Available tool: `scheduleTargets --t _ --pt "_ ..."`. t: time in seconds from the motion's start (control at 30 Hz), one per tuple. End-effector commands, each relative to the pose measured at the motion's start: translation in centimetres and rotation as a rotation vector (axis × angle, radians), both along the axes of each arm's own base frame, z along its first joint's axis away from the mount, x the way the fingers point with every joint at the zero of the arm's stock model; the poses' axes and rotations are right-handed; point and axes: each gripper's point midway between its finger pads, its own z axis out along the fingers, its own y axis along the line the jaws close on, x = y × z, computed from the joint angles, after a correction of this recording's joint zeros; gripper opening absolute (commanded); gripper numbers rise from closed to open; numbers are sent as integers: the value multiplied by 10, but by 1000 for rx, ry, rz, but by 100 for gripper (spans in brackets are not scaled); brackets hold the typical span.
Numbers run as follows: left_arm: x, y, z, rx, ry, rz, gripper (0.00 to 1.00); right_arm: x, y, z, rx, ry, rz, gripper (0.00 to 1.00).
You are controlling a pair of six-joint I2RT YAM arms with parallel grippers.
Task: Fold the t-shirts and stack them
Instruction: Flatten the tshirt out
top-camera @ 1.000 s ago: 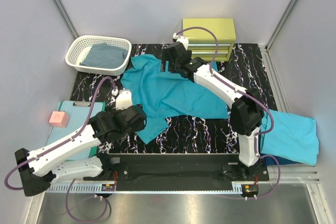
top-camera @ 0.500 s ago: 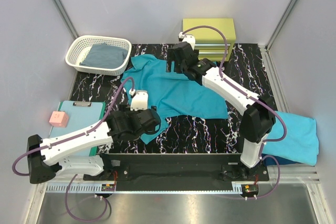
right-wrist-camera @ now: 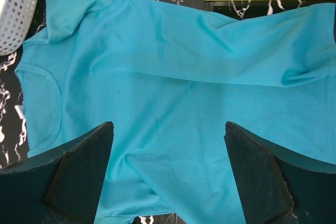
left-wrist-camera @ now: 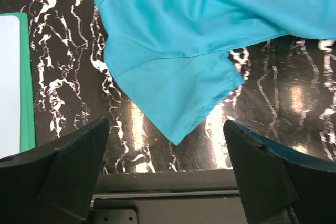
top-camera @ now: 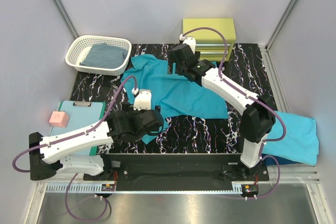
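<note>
A teal t-shirt (top-camera: 176,90) lies spread and wrinkled on the black marbled table (top-camera: 199,129). My left gripper (top-camera: 149,124) hovers open over its near corner. In the left wrist view that sleeve corner of the t-shirt (left-wrist-camera: 176,66) points down between the two dark fingers (left-wrist-camera: 68,166), apart from both, and the left gripper (left-wrist-camera: 168,174) holds nothing. My right gripper (top-camera: 177,62) hangs open above the far part of the shirt. In the right wrist view the t-shirt (right-wrist-camera: 173,77) fills the frame under the empty right gripper (right-wrist-camera: 168,174). A lighter turquoise t-shirt (top-camera: 296,135) lies at the right edge.
A white basket (top-camera: 79,61) with a folded grey-blue cloth (top-camera: 105,55) stands at the back left. A yellow-green drawer box (top-camera: 208,32) sits at the back. A mint-green clipboard (top-camera: 79,111) and a pink cube (top-camera: 59,118) lie at the left. The arms' black base rail (top-camera: 173,169) runs along the near edge.
My left arm has shifted right, bringing its gripper over the shirt's near corner. The right arm shifted slightly right over the shirt's far edge. Both grippers stayed open.
</note>
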Motion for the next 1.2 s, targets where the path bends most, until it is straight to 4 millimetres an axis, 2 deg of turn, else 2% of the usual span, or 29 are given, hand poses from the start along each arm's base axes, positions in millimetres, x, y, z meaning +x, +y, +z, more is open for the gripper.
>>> scheduleTargets --t 0.0,0.07,0.1,0.13,0.2,0.23,0.3,0.43,0.57,0.77,0.87,1.03,1.07,1.13,1.17 --pt "-7 -19 25 -71 -17 -25 96 15 -3 20 24 -75 -79 94" --pt "-13 -25 31 -66 -5 -49 96 21 2 18 41 -76 -87 94" --pt "-16 -21 32 -45 2 -48 96 25 6 27 62 -91 -89 94" --pt "-18 -20 34 -41 2 -49 96 29 12 22 64 -83 -85 94" --pt "-22 -18 40 -44 -6 -43 97 35 17 28 81 -91 -90 94" --pt "-22 -18 41 -49 -6 -40 97 38 20 22 78 -84 -90 94" --pt "-24 -17 45 -71 -9 -12 97 43 27 24 80 -80 -70 94" --pt "-32 -21 42 -89 7 2 98 43 28 28 111 -76 -70 93" --pt "-46 -21 30 -18 44 6 99 46 30 24 109 -81 -63 93" --pt "-65 -29 31 34 48 -18 99 56 34 12 90 -73 -75 92" --pt "-71 -33 34 41 46 -32 99 59 33 12 89 -79 -90 92" --pt "-72 -25 37 -7 27 -18 99 55 34 13 95 -74 -84 92" --pt "-71 -21 41 -32 16 -10 99 52 32 7 85 -60 -79 92" --pt "-64 -15 44 -38 -28 -3 99 45 29 10 74 -62 -62 92" --pt "-62 -13 47 -43 -47 -5 99 40 26 0 53 -43 -52 93"
